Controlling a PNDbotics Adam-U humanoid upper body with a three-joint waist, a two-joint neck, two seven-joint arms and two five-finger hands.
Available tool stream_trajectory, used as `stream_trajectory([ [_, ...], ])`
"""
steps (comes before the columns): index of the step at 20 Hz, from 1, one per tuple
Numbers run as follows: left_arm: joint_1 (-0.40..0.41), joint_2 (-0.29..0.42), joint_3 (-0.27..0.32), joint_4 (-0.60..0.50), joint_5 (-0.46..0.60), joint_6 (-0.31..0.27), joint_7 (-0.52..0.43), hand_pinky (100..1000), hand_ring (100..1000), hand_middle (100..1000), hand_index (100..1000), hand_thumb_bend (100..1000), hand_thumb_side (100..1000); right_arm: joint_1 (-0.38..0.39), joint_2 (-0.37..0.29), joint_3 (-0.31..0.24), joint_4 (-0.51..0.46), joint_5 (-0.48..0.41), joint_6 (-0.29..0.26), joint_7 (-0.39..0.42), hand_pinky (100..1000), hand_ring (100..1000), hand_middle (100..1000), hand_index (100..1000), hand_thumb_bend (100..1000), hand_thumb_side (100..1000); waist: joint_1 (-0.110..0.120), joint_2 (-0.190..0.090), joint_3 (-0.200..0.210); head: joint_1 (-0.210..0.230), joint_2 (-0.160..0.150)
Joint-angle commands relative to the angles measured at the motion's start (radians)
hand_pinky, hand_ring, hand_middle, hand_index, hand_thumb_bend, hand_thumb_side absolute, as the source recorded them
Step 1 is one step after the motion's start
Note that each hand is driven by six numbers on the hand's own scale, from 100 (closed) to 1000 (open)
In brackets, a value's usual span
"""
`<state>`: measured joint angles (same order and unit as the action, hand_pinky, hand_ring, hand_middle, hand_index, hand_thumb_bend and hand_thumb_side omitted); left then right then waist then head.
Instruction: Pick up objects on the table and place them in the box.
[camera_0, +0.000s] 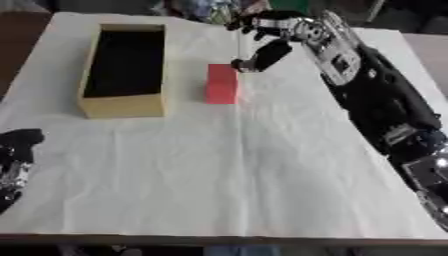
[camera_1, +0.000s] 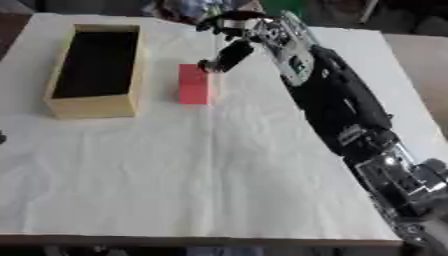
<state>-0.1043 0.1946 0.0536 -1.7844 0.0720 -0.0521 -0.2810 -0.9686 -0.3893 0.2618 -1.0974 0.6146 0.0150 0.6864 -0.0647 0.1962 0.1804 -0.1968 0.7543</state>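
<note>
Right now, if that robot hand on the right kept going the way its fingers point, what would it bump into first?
Probably the red block: the right robot hand points down-left at its far top edge. Depth is unclear.

No text, label, brand or number can be read on anything here.

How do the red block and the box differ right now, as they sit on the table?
The red block is solid and bright red; the box is tan, open-topped, dark inside. The box is much longer and wider than the block. The right hand hovers at the block's far end; nothing is near the box. Both rest on the white table.
</note>
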Motion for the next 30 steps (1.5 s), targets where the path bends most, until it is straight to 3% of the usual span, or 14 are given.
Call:
stream_trajectory([
  [1,-0.004,0.022,-0.001,-0.012,-0.001,-0.002,-0.003,1000,831,736,757,100,341,-0.027,0.001,0.004,0.017,0.014,-0.004,0.012,914,1000,991,1000,264,383,0.004,-0.017,0.002,-0.004,0.004],
  [8,-0.006,0.021,-0.002,-0.012,-0.003,-0.002,-0.004,1000,831,736,757,100,343,-0.032,0.031,0.000,0.095,0.068,-0.013,0.008,915,1000,990,1000,281,411,0.002,-0.013,0.005,-0.003,0.003],
  [18,-0.008,0.021,-0.003,-0.013,-0.002,-0.002,-0.004,1000,831,736,757,100,343,-0.033,0.052,-0.006,0.125,0.117,-0.026,-0.002,911,1000,964,1000,284,405,0.002,-0.011,0.010,-0.004,0.001],
  [23,-0.009,0.021,-0.003,-0.013,-0.002,-0.002,-0.005,1000,831,736,756,100,344,-0.032,0.060,-0.008,0.129,0.132,-0.029,-0.017,901,1000,869,1000,263,362,0.003,-0.009,0.013,-0.004,0.000],
  [26,-0.010,0.020,-0.004,-0.013,-0.003,-0.002,-0.005,1000,831,736,756,100,344,-0.031,0.064,-0.009,0.129,0.143,-0.034,-0.034,888,1000,779,995,257,288,0.002,-0.007,0.013,-0.004,0.000],
  [30,-0.009,0.020,-0.004,-0.013,-0.003,-0.002,-0.006,1000,831,736,756,100,346,-0.034,0.067,-0.010,0.123,0.174,-0.040,-0.065,873,1000,694,900,252,190,0.002,-0.006,0.013,-0.004,0.000],
])
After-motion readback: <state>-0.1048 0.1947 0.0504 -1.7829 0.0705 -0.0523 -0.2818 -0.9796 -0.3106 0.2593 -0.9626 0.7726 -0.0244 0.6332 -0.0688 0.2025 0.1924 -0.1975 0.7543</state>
